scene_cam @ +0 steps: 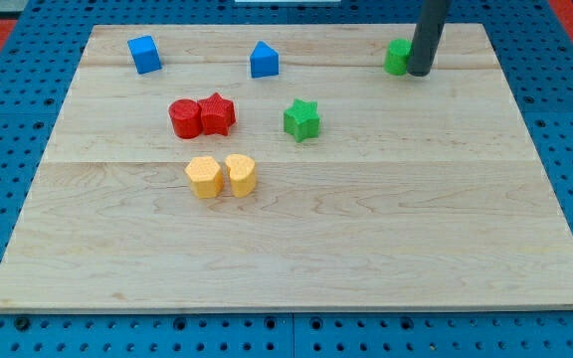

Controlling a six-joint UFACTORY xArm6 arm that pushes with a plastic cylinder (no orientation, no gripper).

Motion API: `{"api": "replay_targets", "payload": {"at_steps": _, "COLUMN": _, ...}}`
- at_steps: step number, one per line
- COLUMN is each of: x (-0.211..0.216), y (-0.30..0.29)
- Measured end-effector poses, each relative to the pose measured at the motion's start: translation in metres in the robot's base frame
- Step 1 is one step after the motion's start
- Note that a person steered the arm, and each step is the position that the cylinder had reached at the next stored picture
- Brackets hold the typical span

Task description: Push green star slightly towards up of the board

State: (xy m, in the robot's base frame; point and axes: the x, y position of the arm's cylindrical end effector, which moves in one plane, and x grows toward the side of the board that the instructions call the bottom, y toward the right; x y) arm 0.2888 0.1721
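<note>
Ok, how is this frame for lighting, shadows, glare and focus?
Camera view: even, soft light on the wooden board, no glare; faint short shadows under the green star; blocks sharp; my tip partly hides the green block at the view's top.

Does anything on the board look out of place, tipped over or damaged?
Nothing stands out. All blocks sit flat on the board, none damaged. My tip rests beside the green block near the view's top, far from the green star. The rod partly hides that green block, but its shape is clearly a cylinder.
</note>
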Motion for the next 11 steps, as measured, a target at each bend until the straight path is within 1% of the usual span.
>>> {"api": "replay_targets", "payload": {"at_steps": 1, "x": 0.070, "y": 0.013}}
{"api": "replay_targets", "payload": {"at_steps": 2, "x": 0.115, "y": -0.005}}
{"api": "replay_targets", "payload": {"at_steps": 3, "x": 0.124, "y": -0.050}}
{"api": "replay_targets", "payload": {"at_steps": 4, "x": 0.114, "y": -0.111}}
{"api": "replay_targets", "payload": {"at_steps": 5, "x": 0.123, "y": -0.126}}
{"api": "replay_targets", "payload": {"at_steps": 7, "x": 0.119, "y": -0.166}}
{"api": "replay_targets", "payload": {"at_steps": 9, "x": 0.043, "y": -0.167}}
{"api": "replay_targets", "payload": {"at_steps": 11, "x": 0.056, "y": -0.142}}
